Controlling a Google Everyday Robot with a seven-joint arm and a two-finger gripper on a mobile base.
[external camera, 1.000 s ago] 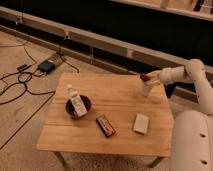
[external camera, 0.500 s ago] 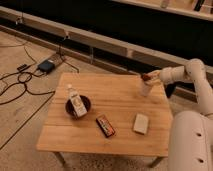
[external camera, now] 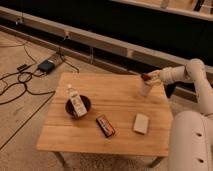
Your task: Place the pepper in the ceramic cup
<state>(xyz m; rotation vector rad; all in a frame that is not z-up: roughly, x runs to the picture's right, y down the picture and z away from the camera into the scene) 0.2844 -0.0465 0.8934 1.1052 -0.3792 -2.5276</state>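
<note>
The white arm (external camera: 192,70) reaches in from the right, elbow bent high, forearm running level to the left over the counter's (external camera: 110,105) far right corner. The gripper (external camera: 150,76) hangs right above the ceramic cup (external camera: 145,88), and the pepper (external camera: 145,77) sits at its tip, just over the cup's mouth. Whether the fingers are clamped on the pepper or parted cannot be told. Around it: a dark bowl (external camera: 78,106) on the left with a pale bottle (external camera: 74,100) standing in it, a red-and-dark packet (external camera: 105,125) lying flat near the middle, a pale block (external camera: 141,123) to its right. All well apart from the cup, nothing in the way. Against the earlier views, arm, pepper and cup look unchanged.
</note>
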